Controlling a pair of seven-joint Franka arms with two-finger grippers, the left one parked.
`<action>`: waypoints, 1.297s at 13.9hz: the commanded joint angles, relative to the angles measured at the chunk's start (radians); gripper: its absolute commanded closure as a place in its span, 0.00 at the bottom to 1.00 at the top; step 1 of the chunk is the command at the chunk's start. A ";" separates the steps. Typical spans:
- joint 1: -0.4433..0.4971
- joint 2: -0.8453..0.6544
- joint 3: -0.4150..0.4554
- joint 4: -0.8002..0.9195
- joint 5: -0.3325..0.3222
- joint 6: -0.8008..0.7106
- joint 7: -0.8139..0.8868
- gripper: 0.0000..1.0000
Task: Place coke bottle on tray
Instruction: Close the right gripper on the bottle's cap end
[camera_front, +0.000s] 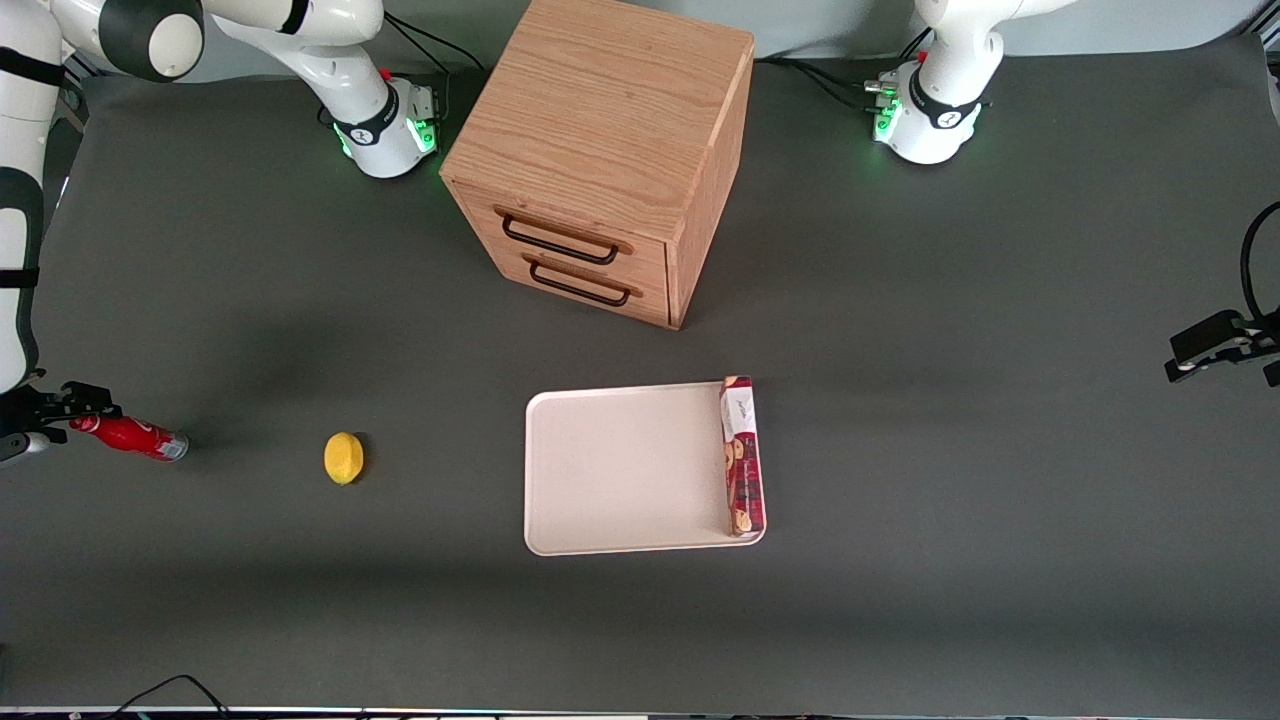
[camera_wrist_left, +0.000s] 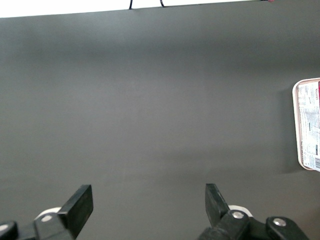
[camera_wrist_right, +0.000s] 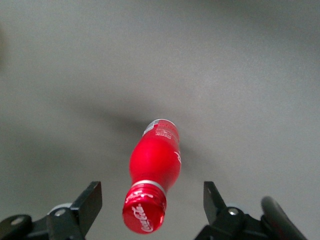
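The coke bottle (camera_front: 130, 437) is a small red bottle standing upright on the dark table at the working arm's end, silvery base down. My right gripper (camera_front: 70, 410) is at its cap end. In the right wrist view the bottle (camera_wrist_right: 155, 160) shows with its red cap toward the camera, between the spread fingers of the gripper (camera_wrist_right: 151, 192), which is open; neither finger touches the bottle. The cream-white tray (camera_front: 620, 470) lies near the table's middle, well away from the bottle.
A long red cookie box (camera_front: 741, 455) lies on the tray along the edge toward the parked arm. A yellow lemon (camera_front: 344, 457) sits on the table between bottle and tray. A wooden two-drawer cabinet (camera_front: 610, 150) stands farther from the front camera than the tray.
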 joint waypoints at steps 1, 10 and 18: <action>0.002 -0.025 -0.002 -0.027 0.021 0.017 -0.028 0.60; 0.022 -0.094 -0.007 -0.022 -0.005 -0.003 -0.005 1.00; 0.049 -0.370 0.067 0.211 -0.142 -0.401 0.133 1.00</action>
